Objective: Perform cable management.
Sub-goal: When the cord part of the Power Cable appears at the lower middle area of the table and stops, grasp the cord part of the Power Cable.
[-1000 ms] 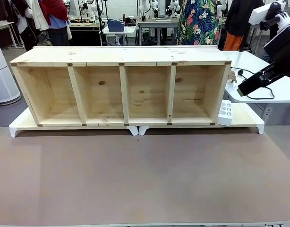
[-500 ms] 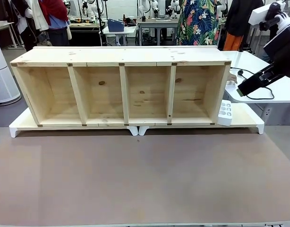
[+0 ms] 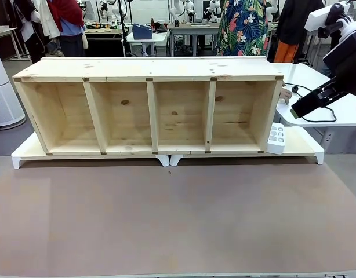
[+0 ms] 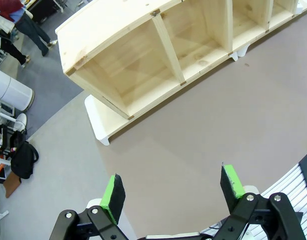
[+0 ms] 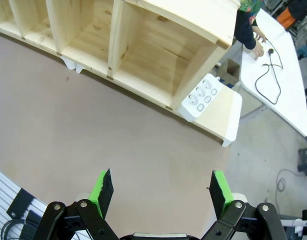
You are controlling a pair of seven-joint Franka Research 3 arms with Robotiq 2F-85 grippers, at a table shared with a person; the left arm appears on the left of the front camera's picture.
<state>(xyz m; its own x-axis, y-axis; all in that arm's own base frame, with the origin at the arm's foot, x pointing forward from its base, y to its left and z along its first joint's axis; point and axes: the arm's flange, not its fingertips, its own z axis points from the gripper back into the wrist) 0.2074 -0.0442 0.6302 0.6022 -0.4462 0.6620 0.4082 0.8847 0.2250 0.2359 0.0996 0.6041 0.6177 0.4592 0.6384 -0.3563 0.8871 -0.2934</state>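
Little is judged done: the cable [image 5: 257, 79] is seen lying loose on the white side counter [image 3: 346, 116], near its edge by the shelf [image 3: 149, 69], beside a person's hand [image 3: 285, 92]. The left tool [image 4: 173, 192] and right tool [image 5: 161, 192] are held wide, empty.

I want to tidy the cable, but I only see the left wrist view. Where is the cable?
Observer: The thin, glossy black cable lies looped on the white side table beyond the pale wooden shelf's right end.
Operator: Is somebody touching it?
Observer: A person's hand rests on that table near the cable's plug end. I cannot tell whether it touches.
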